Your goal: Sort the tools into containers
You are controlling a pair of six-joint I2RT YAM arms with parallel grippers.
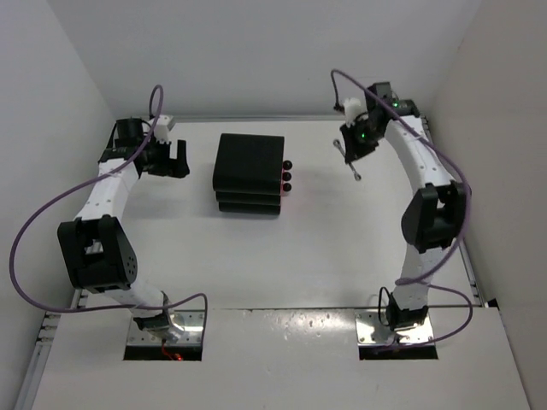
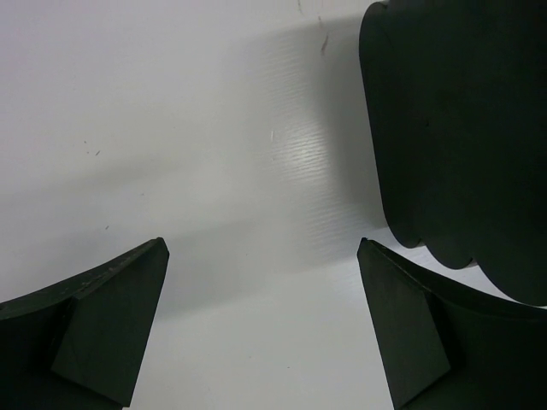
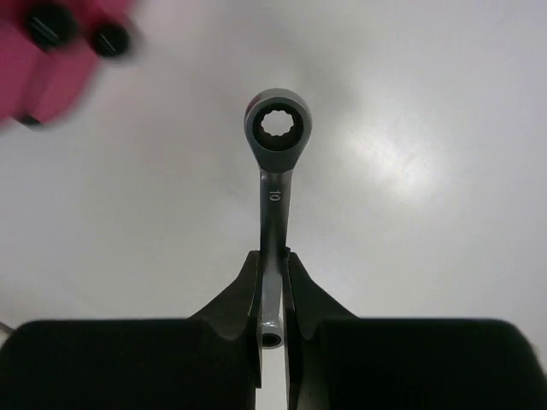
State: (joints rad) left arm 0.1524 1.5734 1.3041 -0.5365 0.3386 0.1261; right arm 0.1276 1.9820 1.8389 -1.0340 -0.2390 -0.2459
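step in hand: the right gripper (image 3: 272, 266) holds a slim silver ring spanner (image 3: 273, 192) stamped 10 above the white table (image 1: 325, 256), right of the black boxy cabinet (image 1: 248, 161); judged a carry toward a drawer
right tool: clenched on the spanner's shank, ring end pointing outward
left tool: the left gripper (image 1: 177, 160) is released, fingers spread, holding nothing, just beside the cabinet's left flank
containers: three magenta-pink drawers (image 3: 47, 77) with round black knobs (image 1: 286, 176), apparently closed
next move: probably a drawer must be pulled open by its knob before the spanner can go in
views: the right wrist and top external views show the grip and pink fronts; the left wrist view shows just the cabinet's dark side
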